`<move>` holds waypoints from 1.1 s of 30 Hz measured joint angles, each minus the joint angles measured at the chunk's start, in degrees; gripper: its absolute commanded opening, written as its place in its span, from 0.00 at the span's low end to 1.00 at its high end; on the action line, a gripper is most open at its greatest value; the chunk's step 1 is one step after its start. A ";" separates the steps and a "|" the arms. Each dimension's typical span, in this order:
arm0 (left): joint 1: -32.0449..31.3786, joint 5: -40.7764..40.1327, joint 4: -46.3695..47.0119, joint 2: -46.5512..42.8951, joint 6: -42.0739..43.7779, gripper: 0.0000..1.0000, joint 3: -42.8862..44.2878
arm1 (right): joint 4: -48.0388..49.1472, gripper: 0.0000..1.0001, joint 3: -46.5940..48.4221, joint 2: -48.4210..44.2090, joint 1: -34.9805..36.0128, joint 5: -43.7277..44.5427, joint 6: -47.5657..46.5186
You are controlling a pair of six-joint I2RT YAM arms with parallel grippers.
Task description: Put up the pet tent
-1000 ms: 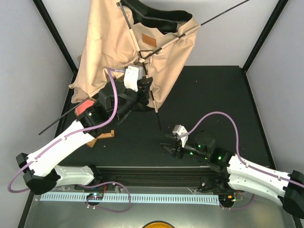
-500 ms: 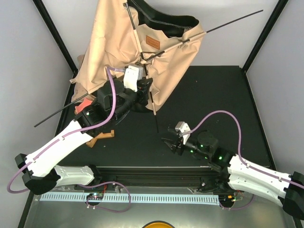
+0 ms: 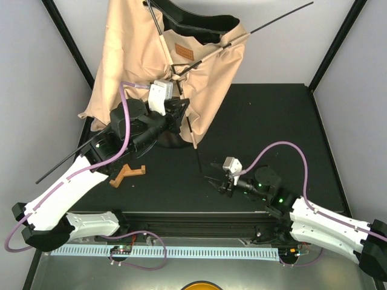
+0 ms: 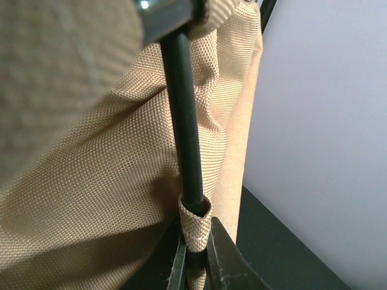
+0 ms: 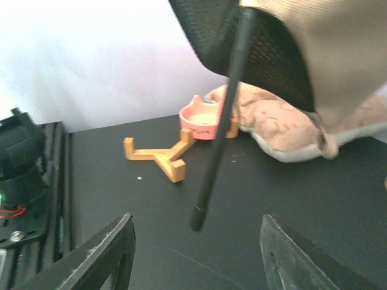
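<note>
The left hand is clamped tight on the pet tent, pinching a fabric loop round a black pole and holding the canvas raised at the counter's back. To the right, the right hand hovers half-wide and empty, facing the pole tip. It should probably close squarely just above that tip, then steer gently. The brown label patch bears writing too small to read

No text readable. Brown label patch on the pet tent, 12 o'clock on worktop: print too small to make out.
</note>
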 measured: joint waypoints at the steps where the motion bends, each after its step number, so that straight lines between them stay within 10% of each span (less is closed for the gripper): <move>1: 0.00 0.26 0.00 -0.17 -0.04 0.02 0.00 | -0.22 0.58 0.92 0.96 0.00 -1.57 -0.46; 10: 0.02 2.89 3.02 -3.04 -0.22 0.02 -3.93 | -2.36 0.42 8.98 10.49 0.00 -6.32 -0.92; 18: 0.04 4.94 4.22 -3.02 -0.31 0.03 -3.93 | -4.92 0.02 12.11 15.19 0.00 -5.84 -0.92; 33: 0.28 4.07 5.27 -2.36 -2.51 0.14 -5.40 | -6.36 0.01 13.38 16.35 -0.35 -4.24 0.22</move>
